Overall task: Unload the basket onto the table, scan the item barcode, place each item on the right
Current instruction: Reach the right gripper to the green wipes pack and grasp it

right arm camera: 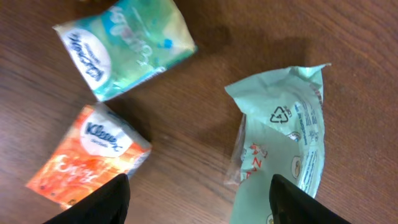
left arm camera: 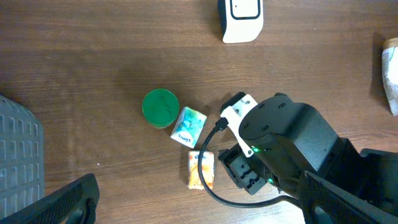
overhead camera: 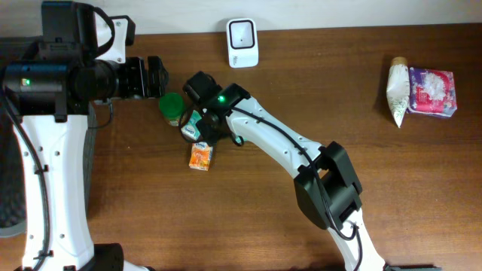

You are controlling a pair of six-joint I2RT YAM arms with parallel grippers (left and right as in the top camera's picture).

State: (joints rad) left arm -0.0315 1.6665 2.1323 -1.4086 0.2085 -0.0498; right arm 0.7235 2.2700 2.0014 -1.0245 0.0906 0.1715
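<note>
A mint-green pouch (right arm camera: pixel 280 137) with recycling mark lies under the partly open right pincer (right arm camera: pixel 199 190); left pincer (overhead camera: pixel 158 77) wide open.

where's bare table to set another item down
Bare wood runs between the scanner and the white pouch, and below the pink pack at the right. It is crowded around the green tub, the orange tissue pack and the right gripper.

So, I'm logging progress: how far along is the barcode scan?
Done: nothing visible; no item is at the white scanner. In hand: the right pincer hangs open near the orange tissue pack and teal tissue pack, gripping nothing. Left: grasp a pack, carry it to the scanner.
</note>
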